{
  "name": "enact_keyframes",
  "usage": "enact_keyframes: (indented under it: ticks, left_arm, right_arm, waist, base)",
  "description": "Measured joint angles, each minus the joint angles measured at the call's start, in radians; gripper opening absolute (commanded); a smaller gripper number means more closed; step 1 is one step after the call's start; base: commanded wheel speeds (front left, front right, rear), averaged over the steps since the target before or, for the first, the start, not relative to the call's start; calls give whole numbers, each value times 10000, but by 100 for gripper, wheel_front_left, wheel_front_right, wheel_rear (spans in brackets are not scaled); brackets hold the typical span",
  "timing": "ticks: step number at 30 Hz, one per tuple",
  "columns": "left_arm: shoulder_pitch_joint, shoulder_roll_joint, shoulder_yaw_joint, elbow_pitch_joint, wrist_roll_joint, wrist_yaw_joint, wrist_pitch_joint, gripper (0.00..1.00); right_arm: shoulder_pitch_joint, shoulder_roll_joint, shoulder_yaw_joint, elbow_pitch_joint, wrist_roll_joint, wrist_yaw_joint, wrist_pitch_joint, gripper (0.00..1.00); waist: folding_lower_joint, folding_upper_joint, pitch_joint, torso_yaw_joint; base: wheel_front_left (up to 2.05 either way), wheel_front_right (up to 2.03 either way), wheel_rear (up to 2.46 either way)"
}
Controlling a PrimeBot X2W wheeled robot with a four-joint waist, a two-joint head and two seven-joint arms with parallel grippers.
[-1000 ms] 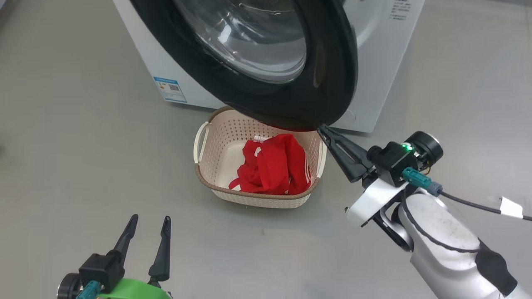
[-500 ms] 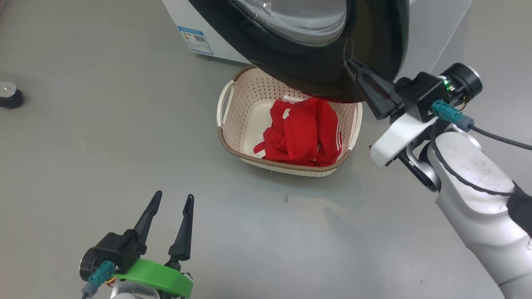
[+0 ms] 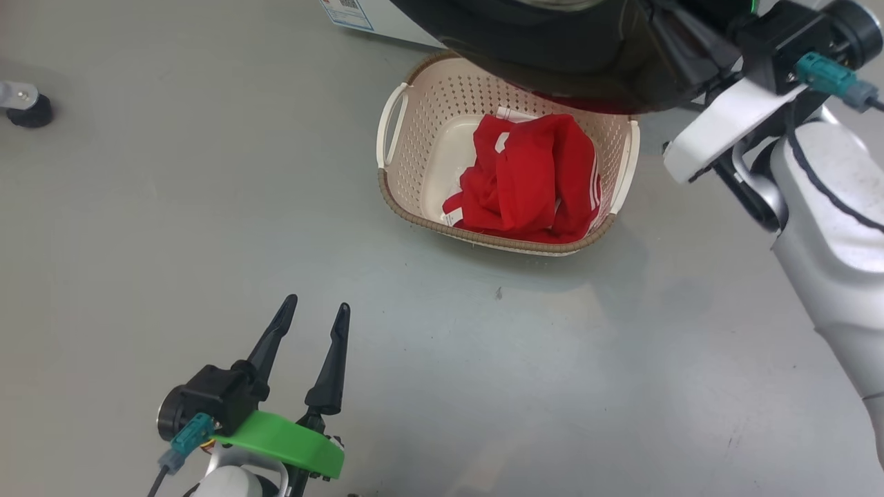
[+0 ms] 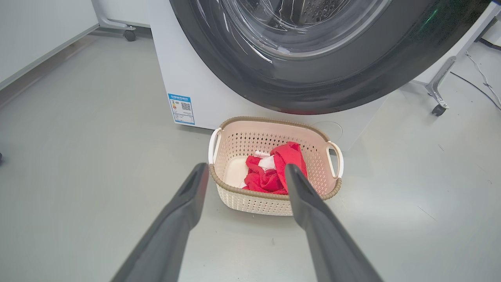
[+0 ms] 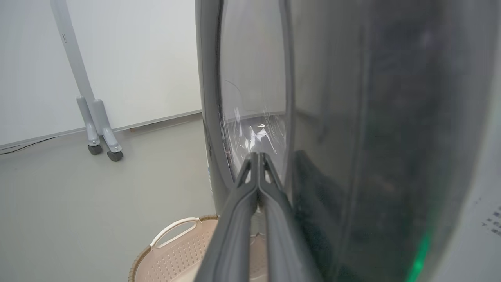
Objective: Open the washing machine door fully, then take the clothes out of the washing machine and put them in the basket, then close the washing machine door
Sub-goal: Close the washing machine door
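Washing machine door (image 3: 552,48), upper right: the right gripper (image 5: 256,156), fingers closed, has moved sideways at its face, so closing seems underway; left gripper (image 3: 316,304) fingers spread.

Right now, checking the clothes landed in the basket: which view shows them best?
Head view: it looks down on the clothes heaped in the basket. Left wrist view: partly behind the left gripper's finger. Right wrist view: the basket's rim.

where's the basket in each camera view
Head view: basket upper centre, far rim under the washing machine door.
Left wrist view: basket centre, just below the door.
Right wrist view: basket bottom edge, left of centre, partly cut off.
Shared landmark: the black door overhanging the basket.
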Motion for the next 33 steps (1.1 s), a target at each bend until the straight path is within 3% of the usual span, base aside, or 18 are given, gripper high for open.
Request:
enact_keyframes:
  ticks: [11, 18, 33]
  left_arm:
    - [-435, -27, -782, -10, -288, 0, 0, 100]
    - [-453, -36, -938, 0, -376, 10, 0, 100]
    - [-884, -50, -1315, -198, -752, 184, 0, 100]
  right_arm:
    - [-1820, -635, -970, 669, 46, -12, 88, 0]
    - [-2657, -585, -1001, 1172, 0, -25, 242, 0]
    - [-3995, -125, -1277, 2082, -150, -715, 290, 0]
  waist:
    - [0, 0, 601, 85]
    - [0, 0, 905, 250]
    - [1, 0, 1535, 462]
  base:
    - [0, 0, 0]
    - [0, 0, 0]
    - [0, 0, 0]
